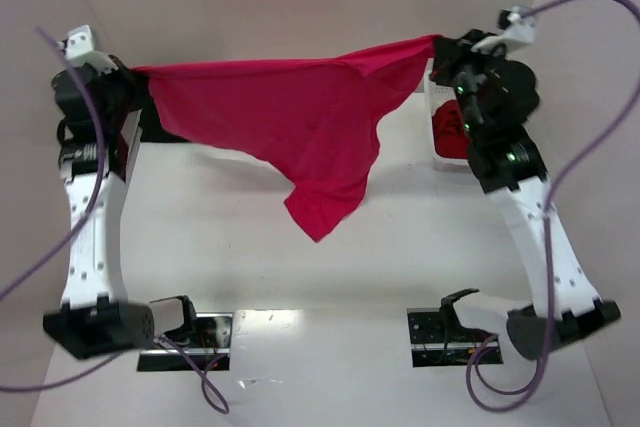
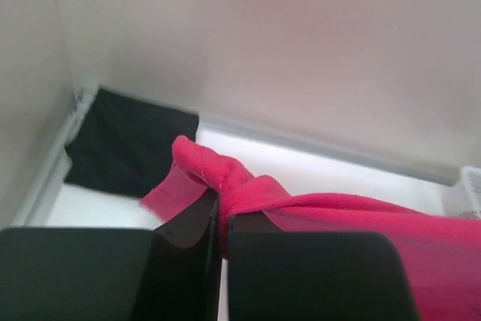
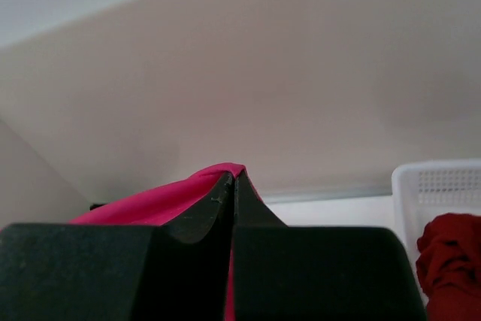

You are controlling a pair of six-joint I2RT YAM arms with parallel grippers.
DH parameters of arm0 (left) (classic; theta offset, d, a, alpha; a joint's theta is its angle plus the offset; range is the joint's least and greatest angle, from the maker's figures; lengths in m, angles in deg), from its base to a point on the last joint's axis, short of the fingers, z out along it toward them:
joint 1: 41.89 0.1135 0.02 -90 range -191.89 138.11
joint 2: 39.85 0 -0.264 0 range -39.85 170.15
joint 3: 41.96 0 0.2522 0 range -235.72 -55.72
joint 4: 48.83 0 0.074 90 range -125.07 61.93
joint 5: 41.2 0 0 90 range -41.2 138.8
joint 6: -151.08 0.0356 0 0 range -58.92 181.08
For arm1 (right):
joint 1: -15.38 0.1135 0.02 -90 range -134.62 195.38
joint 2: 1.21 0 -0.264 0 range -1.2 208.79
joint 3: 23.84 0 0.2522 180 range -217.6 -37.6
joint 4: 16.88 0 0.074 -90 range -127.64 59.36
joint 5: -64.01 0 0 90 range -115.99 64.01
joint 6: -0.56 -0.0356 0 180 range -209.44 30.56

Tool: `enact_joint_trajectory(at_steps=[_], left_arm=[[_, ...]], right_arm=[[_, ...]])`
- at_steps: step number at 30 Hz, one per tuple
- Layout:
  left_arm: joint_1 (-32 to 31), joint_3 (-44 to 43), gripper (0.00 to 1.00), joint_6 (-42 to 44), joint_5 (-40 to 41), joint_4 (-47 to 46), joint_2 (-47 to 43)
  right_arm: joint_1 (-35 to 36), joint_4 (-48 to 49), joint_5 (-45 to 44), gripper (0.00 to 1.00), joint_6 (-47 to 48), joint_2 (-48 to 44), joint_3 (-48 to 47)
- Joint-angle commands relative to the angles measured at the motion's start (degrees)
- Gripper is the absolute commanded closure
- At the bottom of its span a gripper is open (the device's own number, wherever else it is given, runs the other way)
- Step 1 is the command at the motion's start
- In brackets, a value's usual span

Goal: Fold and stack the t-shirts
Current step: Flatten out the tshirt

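Observation:
A crimson-pink t-shirt (image 1: pixel 300 117) hangs stretched in the air between both arms, its lower part drooping toward the table's middle. My left gripper (image 1: pixel 135 77) is shut on its left end; the left wrist view shows bunched cloth (image 2: pixel 225 178) pinched between the black fingers (image 2: pixel 188 227). At the upper right, my right gripper (image 1: pixel 440 44) is shut on the shirt's other corner, and pink cloth (image 3: pixel 150 201) peeks over the closed fingertips (image 3: pixel 234 178). A folded black t-shirt (image 2: pixel 128 144) lies flat in the far left corner. A darker red t-shirt (image 3: pixel 451 261) lies in the basket.
A white lattice basket (image 1: pixel 440 117) stands at the far right behind my right arm, its rim (image 3: pixel 436 178) in the right wrist view. Pale walls close in the table on the left, back and right. Purple cables loop beside both arms.

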Motion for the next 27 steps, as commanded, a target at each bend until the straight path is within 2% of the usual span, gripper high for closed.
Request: enact_joint_trajectory(at_steps=[1, 5, 7, 11, 16, 21, 27], left_arm=[[0.6, 0.5, 1.0, 2.7, 0.9, 5.9, -14.7], [0.0, 0.5, 1.0, 4.6, 5.8, 9.9, -27.8], [-1.2, -1.1, 1.0, 4.6, 8.5, 11.1, -31.6], [-1.7, -3.1, 1.0, 3.1, 9.7, 14.1, -33.4], [-1.7, 2.5, 1.0, -1.7, 10.4, 14.6, -34.0], [-1.7, 12.9, 1.0, -4.0, 11.2, 11.3, -29.8], [-1.7, 26.0, 1.0, -4.0, 11.7, 3.7, -24.8]], right_arm=[[-0.2, -1.7, -4.1, 1.0, 2.5, -9.8, 3.3], [-0.2, -5.7, -4.7, 1.0, 3.8, -20.2, 2.0], [-0.2, -8.3, -4.2, 1.0, 4.6, -22.0, -1.1], [-0.2, -10.8, -5.2, 1.0, 5.4, -22.7, -6.7], [-0.2, -12.6, -8.8, 1.0, 6.7, -15.9, -9.6], [-0.2, -12.6, -8.8, 1.0, 3.5, -10.5, -2.9], [-0.2, -6.0, -10.7, 1.0, 0.0, -7.4, 15.5]])
